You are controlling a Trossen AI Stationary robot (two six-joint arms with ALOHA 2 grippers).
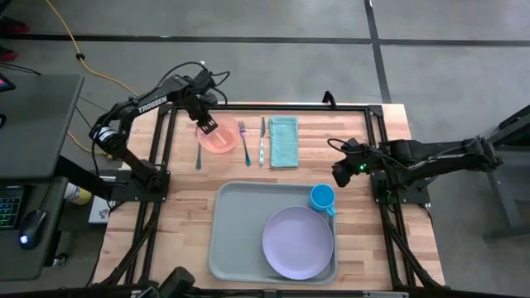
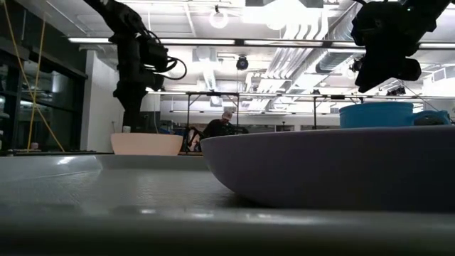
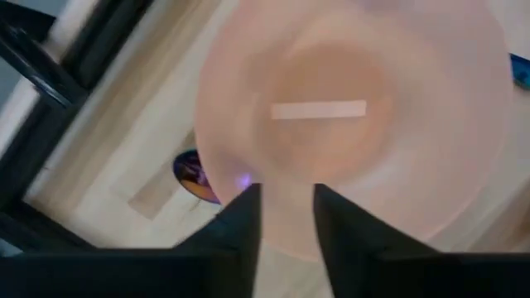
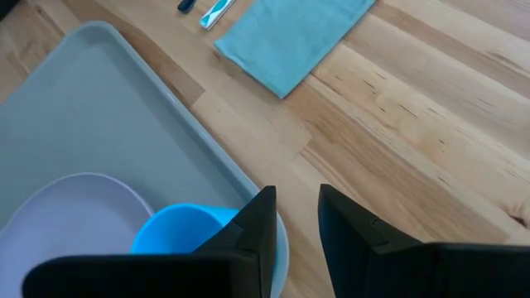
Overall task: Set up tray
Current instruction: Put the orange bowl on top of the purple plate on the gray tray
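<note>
A pale pink bowl (image 1: 219,138) stands on its base on the wood at the table's far left. My left gripper (image 1: 207,125) hangs over its far-left rim with a narrow gap between the fingers; in the left wrist view the bowl (image 3: 348,116) fills the picture beyond the gripper (image 3: 286,223). The grey-green tray (image 1: 240,217) lies at the near middle and holds a lilac plate (image 1: 298,242) and a blue cup (image 1: 323,197). My right gripper (image 1: 341,173) is raised to the right of the cup, narrowly open, holding nothing (image 4: 296,219). My left gripper comes at the pink bowl from above, pointing down, its fingertips (image 2: 132,126) toward the rim (image 2: 122,135). Whether they touch the rim cannot be told. The bowl rests on the table.
A fork (image 1: 244,141), a knife (image 1: 262,141) and a folded teal napkin (image 1: 284,141) lie in a row right of the bowl; a spoon (image 1: 199,157) lies on its left. Bare wood lies between this row and the tray. A person shows far back in the room (image 2: 226,122).
</note>
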